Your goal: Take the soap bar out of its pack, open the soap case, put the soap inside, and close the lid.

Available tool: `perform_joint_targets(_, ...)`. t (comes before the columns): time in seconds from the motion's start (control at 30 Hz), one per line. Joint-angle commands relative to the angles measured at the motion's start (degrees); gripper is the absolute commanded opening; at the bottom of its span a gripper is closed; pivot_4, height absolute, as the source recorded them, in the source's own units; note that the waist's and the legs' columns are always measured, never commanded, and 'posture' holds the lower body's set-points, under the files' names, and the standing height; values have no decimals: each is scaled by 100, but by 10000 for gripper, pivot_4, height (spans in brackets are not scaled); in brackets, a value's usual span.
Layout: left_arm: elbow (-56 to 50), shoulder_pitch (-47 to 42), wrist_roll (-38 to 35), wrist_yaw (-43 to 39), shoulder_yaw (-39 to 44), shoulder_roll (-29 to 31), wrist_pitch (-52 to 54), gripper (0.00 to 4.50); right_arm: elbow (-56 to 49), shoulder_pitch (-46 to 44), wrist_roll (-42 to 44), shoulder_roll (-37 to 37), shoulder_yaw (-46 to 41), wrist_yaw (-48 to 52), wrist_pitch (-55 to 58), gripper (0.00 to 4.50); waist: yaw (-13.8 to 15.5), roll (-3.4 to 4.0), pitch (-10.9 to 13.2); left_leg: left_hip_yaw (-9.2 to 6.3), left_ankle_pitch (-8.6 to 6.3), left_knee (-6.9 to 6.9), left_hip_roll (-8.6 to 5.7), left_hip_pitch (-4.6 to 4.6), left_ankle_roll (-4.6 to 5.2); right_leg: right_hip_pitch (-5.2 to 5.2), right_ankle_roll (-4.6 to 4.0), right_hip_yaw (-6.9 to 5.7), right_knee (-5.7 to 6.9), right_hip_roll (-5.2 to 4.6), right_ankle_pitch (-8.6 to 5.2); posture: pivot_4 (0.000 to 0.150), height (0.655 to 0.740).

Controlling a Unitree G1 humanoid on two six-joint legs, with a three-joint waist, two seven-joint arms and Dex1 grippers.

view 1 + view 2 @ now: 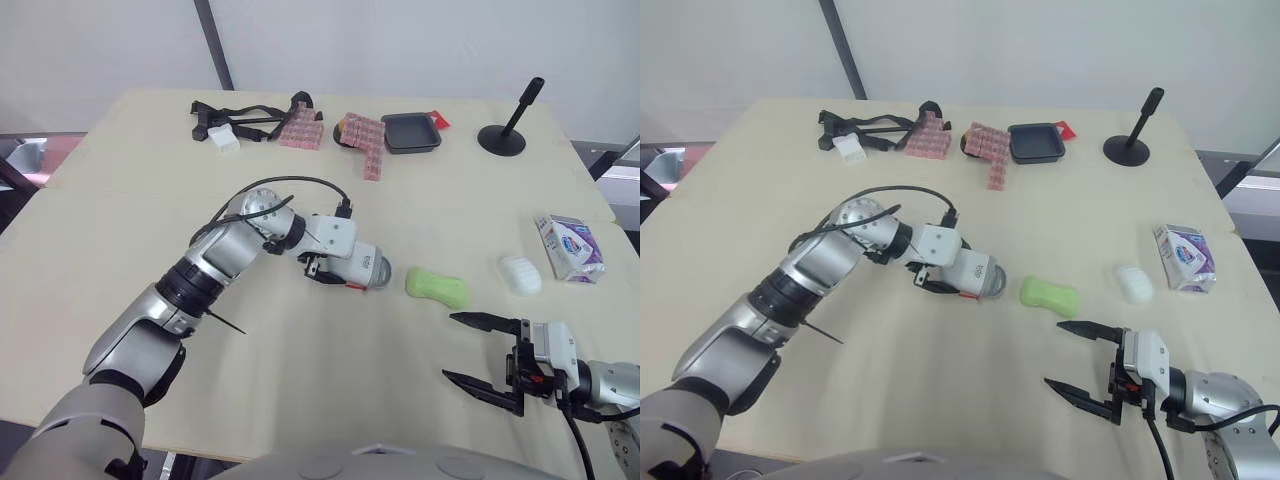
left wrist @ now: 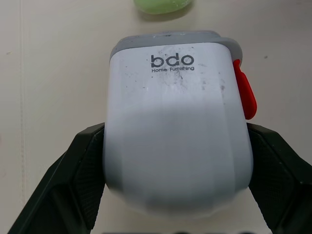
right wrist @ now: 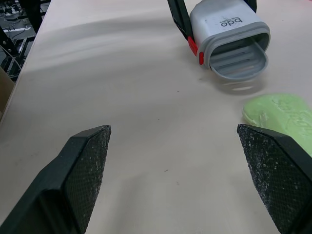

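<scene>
Right gripper (image 1: 449, 347): nearest to us, low over the counter (image 1: 300, 390), fingers spread wide with nothing between them, aimed toward the soap.
Soap bar (image 1: 436, 286): green and bare, lying flat on the counter between the two grippers. It's out of its wrapping, so we call the first step done.
Pack (image 1: 569, 247): purple and white, off on the right side of the counter, well apart from the soap bar.
White oval piece (image 1: 520, 274): sits just beside the pack. It may be the case's lid, but we cannot tell.
Left gripper (image 2: 175, 146): clamped on the soap case, one black finger on each flank.
Soap case (image 3: 229, 29): white body, grey rim, red latch, tipped on its side. Its mouth gapes toward the soap bar, near it but not touching, and we see a ribbed, empty inside.
Done so far: soap unpacked, and by our reading the case is open.
Left to do: the soap has yet to go into the case, and the lid has yet to close. We judge the job roughly at its midpoint.
</scene>
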Motion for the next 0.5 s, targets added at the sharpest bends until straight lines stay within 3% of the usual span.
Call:
perform_joint_targets(0.03,-218,-189,136,28,-26,-8,202,34667,-32,-3,20,-48,-49,38,-112,44558,2,0,0,0,0,0,-1,0,0,0,0,0,0,-1,0,1500,7400)
perform_joint_targets(0.5,-461,-355,221,-219,-107,110,551,34667,-30,11,3,-75,-37,13,-113,44558,1,0,0,0,0,-2,-1,-2,2,0,0,-1,-3,-1,0,1500,7400)
